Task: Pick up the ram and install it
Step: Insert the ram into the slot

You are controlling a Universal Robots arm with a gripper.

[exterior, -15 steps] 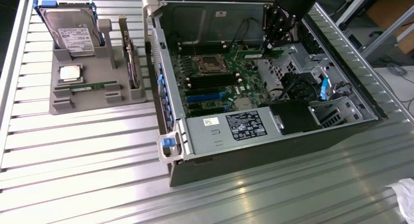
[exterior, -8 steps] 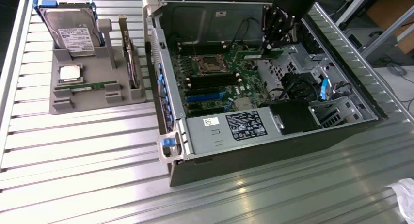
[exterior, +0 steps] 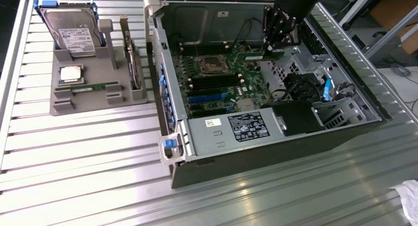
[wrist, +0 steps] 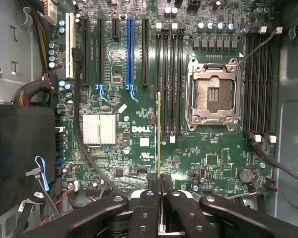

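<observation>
While our hand [wrist: 160, 191] pinches the ram [wrist: 159, 134] edge-on above the motherboard [wrist: 139, 131], we judge the pick-up done. It hangs just beside the 4 dark memory slots [wrist: 169, 82], not yet seated in any.

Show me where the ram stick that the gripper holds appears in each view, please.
Exterior view: the ram is a green strip inside the open computer case, just beyond the CPU socket.
Wrist view: the ram is seen edge-on, a thin line running out from the shut gripper, beside the memory slots.
Shared landmark: the empty, silver-framed CPU socket, close to the ram in both.
</observation>
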